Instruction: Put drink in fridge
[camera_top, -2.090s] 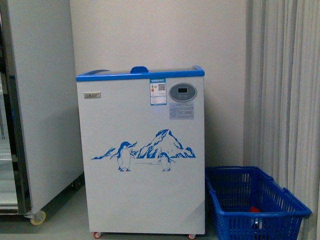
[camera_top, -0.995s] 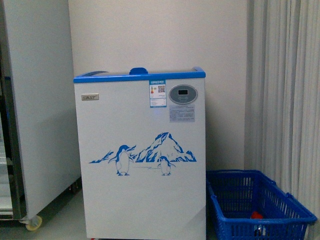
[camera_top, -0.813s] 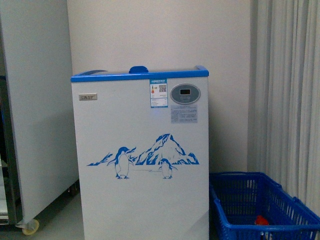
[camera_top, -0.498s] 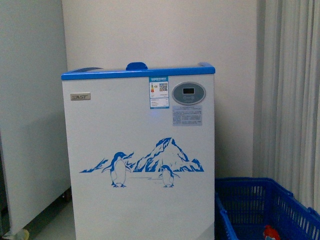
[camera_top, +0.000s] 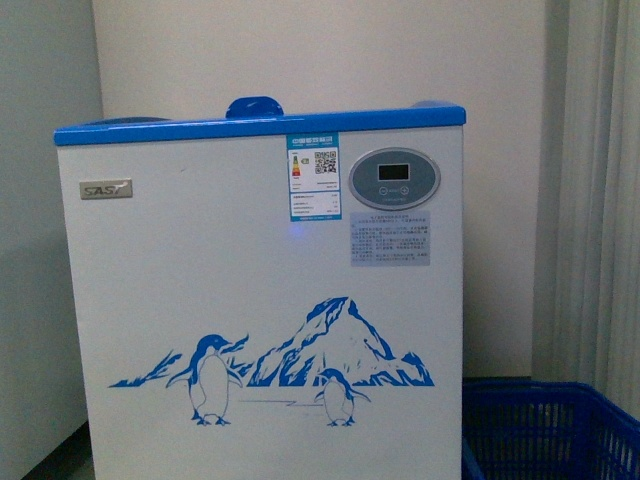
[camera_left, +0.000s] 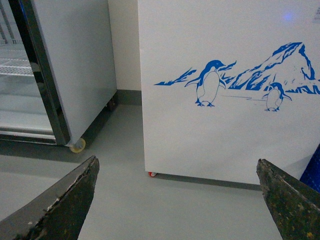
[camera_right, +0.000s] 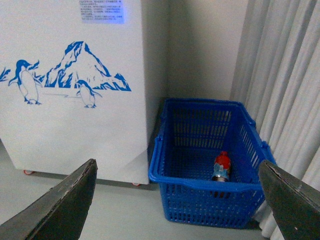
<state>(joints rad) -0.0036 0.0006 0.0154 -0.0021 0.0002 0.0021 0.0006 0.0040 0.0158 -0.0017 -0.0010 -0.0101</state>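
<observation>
Fridge (camera_top: 260, 300) fills front view, standing btw grey cabinet (camera_left: 75, 65) on L and blue basket (camera_right: 205, 200) on R, w/ wall behind. White body, blue rim (camera_top: 260, 126), blue handle (camera_top: 254, 105) on top, penguin-and-mountain decal (camera_top: 285, 360) low on front. Badge (camera_top: 106, 189) reads approx "SAST"; QR label (camera_top: 314, 176) and oval display (camera_top: 394, 178) side by side, small print unreadable. Bare floor (camera_left: 150, 205) in front. Drink (camera_right: 221, 167), red-capped bottle, sits in basket. L gripper (camera_left: 176, 162) and R gripper (camera_right: 177, 164) both spread wide, nothing held.

Front close, wrists low, all facing fridge (camera_top: 260, 300)
</observation>
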